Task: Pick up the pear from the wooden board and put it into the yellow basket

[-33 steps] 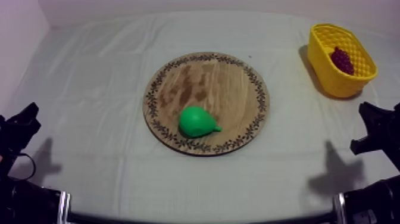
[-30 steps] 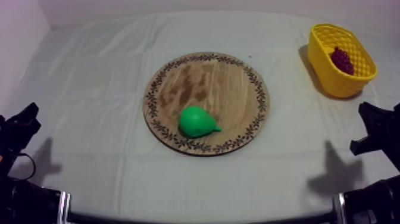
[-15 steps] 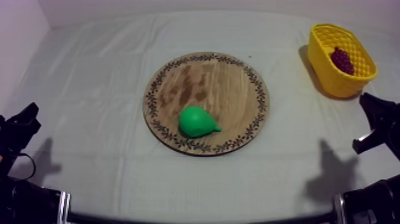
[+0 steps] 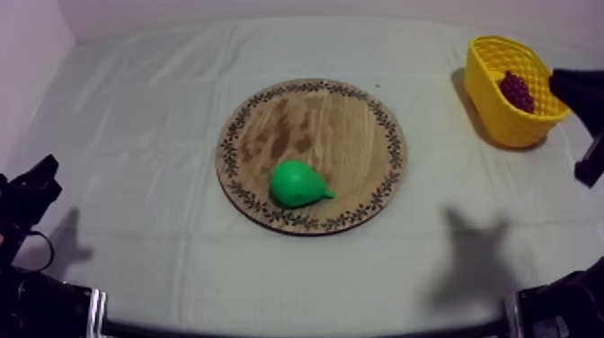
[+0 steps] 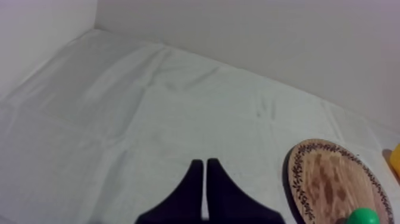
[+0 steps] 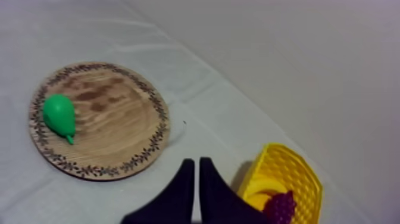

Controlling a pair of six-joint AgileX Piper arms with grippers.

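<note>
Pear is what needs moving, but biggest stuff first. Surface has a grey-white cloth over it and the board sits about mid-surface. The basket is off at the far right, well apart from the board, with grapes already in it.

The pear lies on its side on the board, near the front rim, with its stem end pointing toward the basket's side. It's a toy, so probably light and fairly stiff, but that smooth rounded skin looks like it could squirt out of a pinch. Best bet imo is to grab across the fat belly, not the skinny neck.

Right tool has its fingers pressed together into a narrow wedge with nothing between them. It hangs up off the cloth near the basket, facing the board. It would need to open wide to get round that belly. Left tool is the same closed-up wedge, holding nothing, low at its own side.
</note>
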